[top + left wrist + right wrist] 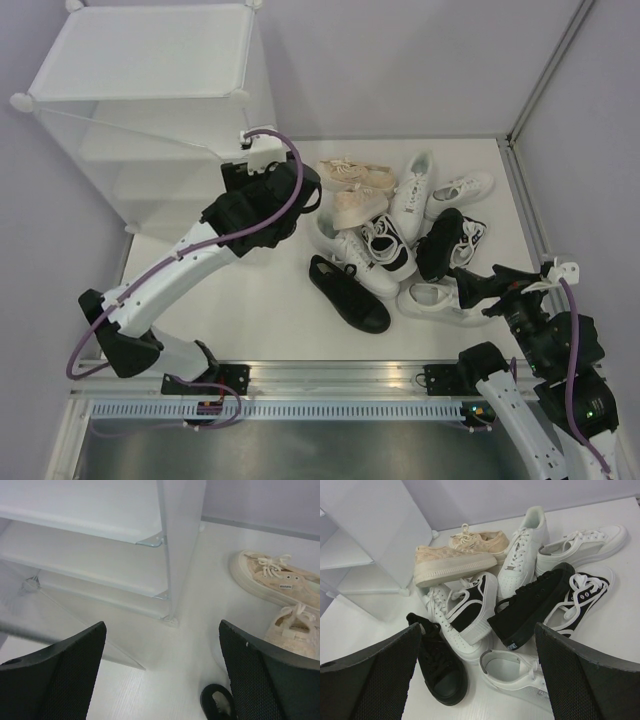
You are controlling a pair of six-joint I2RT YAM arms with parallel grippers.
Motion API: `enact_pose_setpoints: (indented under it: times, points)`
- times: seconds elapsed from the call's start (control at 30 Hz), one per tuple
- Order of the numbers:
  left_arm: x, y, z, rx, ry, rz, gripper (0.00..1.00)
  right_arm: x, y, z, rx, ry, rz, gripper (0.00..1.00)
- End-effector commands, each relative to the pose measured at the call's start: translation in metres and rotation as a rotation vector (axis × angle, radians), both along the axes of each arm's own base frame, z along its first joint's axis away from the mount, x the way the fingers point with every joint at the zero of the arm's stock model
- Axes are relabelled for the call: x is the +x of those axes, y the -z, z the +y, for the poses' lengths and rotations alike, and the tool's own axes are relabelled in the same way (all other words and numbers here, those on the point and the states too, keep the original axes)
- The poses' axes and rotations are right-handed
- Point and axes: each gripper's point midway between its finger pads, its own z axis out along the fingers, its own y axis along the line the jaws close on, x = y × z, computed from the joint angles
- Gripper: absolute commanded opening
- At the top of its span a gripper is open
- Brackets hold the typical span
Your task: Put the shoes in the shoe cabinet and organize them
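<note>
The shoes lie in a loose pile on the white table right of centre: two beige sneakers [352,190], an all-black sneaker [347,293] at the front, another black one [441,243], two black-and-white ones [386,246] and several white ones [410,192]. The white translucent shoe cabinet [150,110] stands at the back left, its shelves [85,555] open. My left gripper [300,190] is open and empty between cabinet and beige shoes [275,577]. My right gripper [478,288] is open and empty above the pile's near right edge, over a white sneaker [520,672].
A frosted door panel [65,630] hangs open from the cabinet's front toward my left gripper. A metal rail [340,378] runs along the table's near edge, and a frame post [545,75] rises at the back right.
</note>
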Motion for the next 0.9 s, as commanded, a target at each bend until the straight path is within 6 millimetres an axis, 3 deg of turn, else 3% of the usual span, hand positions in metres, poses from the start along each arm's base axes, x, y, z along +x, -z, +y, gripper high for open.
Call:
enact_pose_setpoints:
  times: [0.0,0.27,0.43,0.5,0.67,0.87]
  points:
    - [-0.011,-0.018,0.031,-0.082,-0.072,-0.069,0.96,-0.001,-0.001,0.0,0.013,0.0,-0.009,0.98]
    - [-0.034,0.001,0.064,-0.108,-0.129,-0.039,0.94,0.0,0.001,0.001,0.011,-0.002,-0.004,0.98]
    - [-0.034,0.01,0.059,-0.064,-0.1,0.009,0.94,0.001,0.003,0.002,0.01,-0.008,-0.001,0.98]
    - [-0.026,0.012,0.051,-0.021,-0.089,0.029,0.93,0.001,0.003,0.003,0.008,-0.011,0.001,0.98]
    - [0.0,-0.012,0.036,0.02,-0.094,-0.025,0.86,0.001,0.003,0.003,0.008,-0.014,0.001,0.98]
    - [0.041,-0.029,0.035,-0.019,-0.066,-0.083,0.82,-0.001,0.001,0.003,0.01,-0.019,-0.011,0.98]
